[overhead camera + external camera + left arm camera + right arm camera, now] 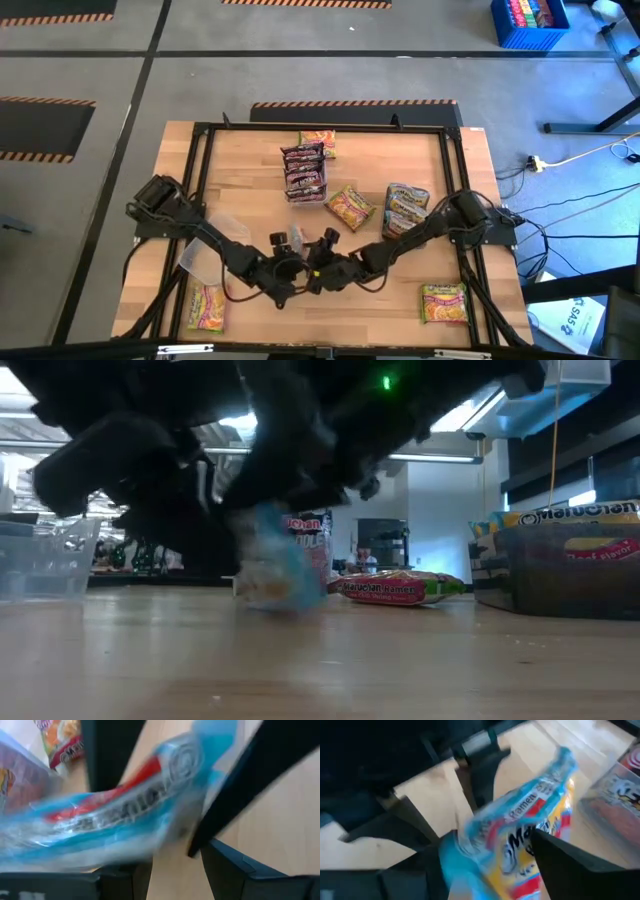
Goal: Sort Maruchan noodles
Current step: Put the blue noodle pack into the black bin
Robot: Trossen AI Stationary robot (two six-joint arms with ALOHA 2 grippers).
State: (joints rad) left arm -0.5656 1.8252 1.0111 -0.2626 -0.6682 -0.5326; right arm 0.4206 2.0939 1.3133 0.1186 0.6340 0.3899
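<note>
- We see a light wooden table (240, 170) with a black metal frame (200, 160) along its edges; it stands on a grey floor with striped hazard tape. A blue crate (528, 22) stands on the floor beyond the far right corner.
- Near the near edge, about the middle, the two grippers meet. The left gripper (290, 262) and the right gripper (322, 258) are just beside each other.
- Between them is a light blue flat plastic ramen packet (520, 830). In the right wrist view the right gripper's dark fingers (565, 855) close on it. In the left wrist view the packet (115, 815) lies beside the left gripper's fingers (230, 795), not between them.
- A row of dark maroon packets (304, 170) stands near the far edge, with a yellow-pink packet (320, 141) behind it.
- An orange-red packet (350, 207) lies near the middle. A clear plastic rectangular bin (405, 208) with packets stands toward the right edge.
- One yellow-pink packet (206, 306) lies at the near left corner, one yellow-green packet (444, 302) at the near right corner.
</note>
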